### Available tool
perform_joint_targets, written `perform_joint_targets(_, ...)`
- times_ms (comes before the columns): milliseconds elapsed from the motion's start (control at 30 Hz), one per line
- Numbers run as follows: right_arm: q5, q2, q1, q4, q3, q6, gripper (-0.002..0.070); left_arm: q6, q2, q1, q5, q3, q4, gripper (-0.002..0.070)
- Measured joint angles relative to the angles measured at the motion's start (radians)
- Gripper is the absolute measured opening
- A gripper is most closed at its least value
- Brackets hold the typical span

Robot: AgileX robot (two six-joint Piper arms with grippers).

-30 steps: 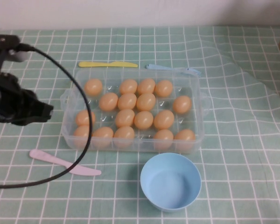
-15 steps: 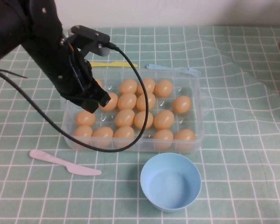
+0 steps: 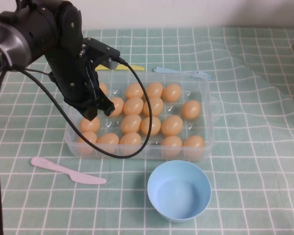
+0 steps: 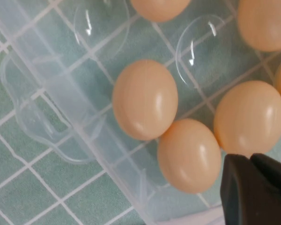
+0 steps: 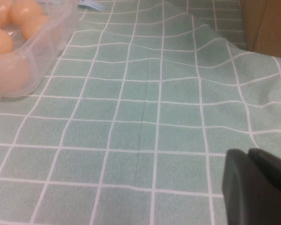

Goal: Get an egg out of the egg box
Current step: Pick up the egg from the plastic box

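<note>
Left hand [image 3: 95, 108] hovers over the 9 o'clock end of the clear plastic egg box [image 3: 209, 105], above a light orange-brown egg [image 4: 145, 99]; it's shut and empty. Right hand [image 5: 255, 187] sits low over the green checked worktop [image 5: 145, 122], well off at 3 o'clock, shut and empty too.

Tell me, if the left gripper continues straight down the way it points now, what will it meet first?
Probably an egg in the left end of the egg box. The left gripper hangs over that end; depth is unclear. The right gripper stays low over the tablecloth.
</note>
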Motion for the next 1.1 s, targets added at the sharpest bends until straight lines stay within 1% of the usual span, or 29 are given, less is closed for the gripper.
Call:
perform_joint_targets(133,0.000,0.000,0.000,0.000,0.000,0.000,-0.0017,-0.002,0.000,0.000,-0.005,-0.004,0.011,-0.0004)
perform_joint_targets(300,0.000,0.000,0.000,0.000,0.000,0.000,-0.0017,0.013,0.019,0.000,-0.008,-0.004,0.076,-0.0003)
perform_joint_targets(400,0.000,0.000,0.000,0.000,0.000,0.000,-0.0017,0.037,0.029,0.000,-0.008,-0.004,0.081,0.0021)
perform_joint_targets(433,0.000,0.000,0.000,0.000,0.000,0.000,-0.0017,0.044,0.030,0.000,-0.008,-0.004,0.076,0.0039)
perform_joint_targets(467,0.000,0.000,0.000,0.000,0.000,0.000,-0.0017,0.047,0.030,0.000,-0.010,-0.004,0.074,0.0076)
perform_joint_targets(533,0.000,0.000,0.000,0.000,0.000,0.000,-0.0017,0.049,0.030,0.000,-0.011,-0.004,0.068,0.0155)
perform_joint_targets(600,0.000,0.000,0.000,0.000,0.000,0.000,-0.0017,0.049,0.030,0.000,-0.016,-0.004,0.063,0.0258)
perform_joint_targets(667,0.000,0.000,0.000,0.000,0.000,0.000,-0.0017,0.050,0.030,0.000,-0.030,-0.004,0.064,0.0337)
perform_joint_targets(700,0.000,0.000,0.000,0.000,0.000,0.000,-0.0017,0.058,0.030,0.000,-0.040,-0.004,0.063,0.0364)
perform_joint_targets(800,0.000,0.000,0.000,0.000,0.000,0.000,-0.0017,0.131,0.030,-0.008,-0.064,-0.004,0.063,0.0400)
perform_joint_targets(900,0.000,0.000,0.000,0.002,0.000,0.000,-0.0017,0.250,0.030,-0.030,-0.067,-0.004,0.074,0.0410)
perform_joint_targets(967,0.000,0.000,0.000,0.002,0.000,0.000,-0.0017,0.305,0.030,-0.052,-0.070,-0.004,0.116,0.0412)
perform_joint_targets(1100,0.000,0.000,0.000,0.002,0.000,0.000,-0.0017,0.318,0.046,-0.091,-0.072,-0.004,0.180,0.0413)
